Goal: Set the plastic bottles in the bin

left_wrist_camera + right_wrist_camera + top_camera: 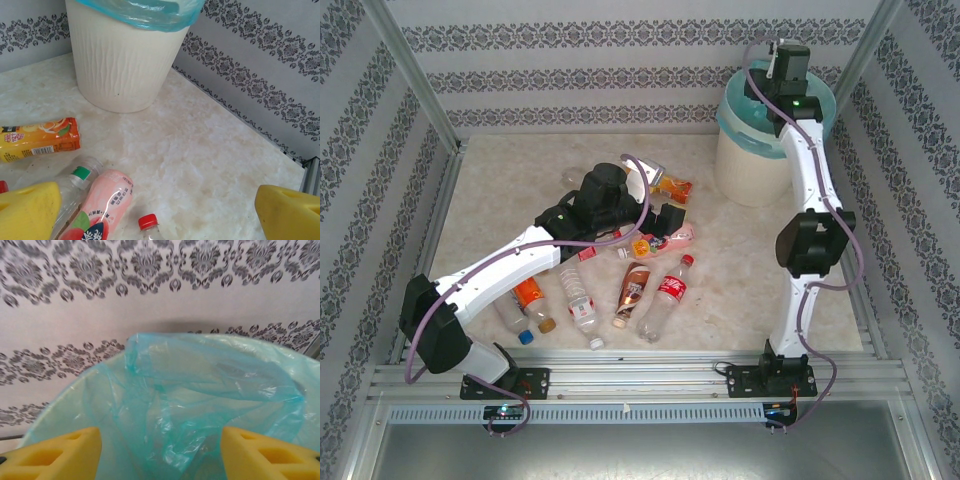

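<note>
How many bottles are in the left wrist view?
4: an orange bottle at the left, a clear bottle and a pink bottle below it, a red-capped bottle at the bottom edge. A red bit at the left edge may be a fifth.

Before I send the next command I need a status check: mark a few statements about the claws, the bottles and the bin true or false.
1. The right claw is over the bin, open and empty. True.
2. The left claw is shut on the pink bottle. False: it is open, and the bottle lies on the table below it.
3. The bin lies tipped over. False: it stands upright.
4. Several plastic bottles lie on the table. True.
</note>
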Robot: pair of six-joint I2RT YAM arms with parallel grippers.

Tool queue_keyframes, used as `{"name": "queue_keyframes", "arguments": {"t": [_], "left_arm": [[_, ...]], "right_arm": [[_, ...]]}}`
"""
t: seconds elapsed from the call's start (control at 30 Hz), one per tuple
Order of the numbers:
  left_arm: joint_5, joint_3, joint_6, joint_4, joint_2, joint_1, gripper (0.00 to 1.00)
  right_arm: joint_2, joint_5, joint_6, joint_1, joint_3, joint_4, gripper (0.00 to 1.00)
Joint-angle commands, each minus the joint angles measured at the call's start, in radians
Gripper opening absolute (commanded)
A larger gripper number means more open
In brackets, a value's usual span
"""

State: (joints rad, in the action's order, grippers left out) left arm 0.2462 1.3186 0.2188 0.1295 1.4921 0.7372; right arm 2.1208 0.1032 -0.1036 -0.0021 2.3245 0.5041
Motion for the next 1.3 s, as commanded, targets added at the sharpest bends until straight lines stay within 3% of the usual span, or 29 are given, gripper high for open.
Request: {"name": "queue_keyframes", "arguments": {"t": [0.0, 0.17, 0.33, 0.5, 0.73, 1.27], "left_arm": [[0.008, 0.001, 0.017, 0.065, -0.029, -0.010, 0.97], [-0.024, 0.040, 0.046, 0.296, -0.009, 0.017, 0.87], [-0.084, 0.077, 0.096, 0.539, 0.060, 0.130, 0.83], [-0.015, 0.056, 0.134, 0.576, 0.121, 0.202, 0.81], [0.018, 0.095, 0.061, 0.654, 0.254, 0.252, 0.79], [-0.022, 0.196, -0.014, 0.707, 0.485, 0.276, 0.79]], "right_arm": [[-0.107, -0.026, -0.036, 0.019, 0.041, 0.037, 0.64], [-0.255, 0.052, -0.026, 0.100, -0.028, 0.108, 0.64], [-0.521, 0.123, -0.014, 0.211, -0.373, 0.010, 0.63], [-0.736, 0.183, -0.038, 0.296, -0.677, -0.065, 0.63], [-0.933, 0.246, -0.060, 0.326, -0.993, -0.113, 0.63], [-1.050, 0.250, -0.061, 0.324, -1.087, -0.119, 0.64]]}}
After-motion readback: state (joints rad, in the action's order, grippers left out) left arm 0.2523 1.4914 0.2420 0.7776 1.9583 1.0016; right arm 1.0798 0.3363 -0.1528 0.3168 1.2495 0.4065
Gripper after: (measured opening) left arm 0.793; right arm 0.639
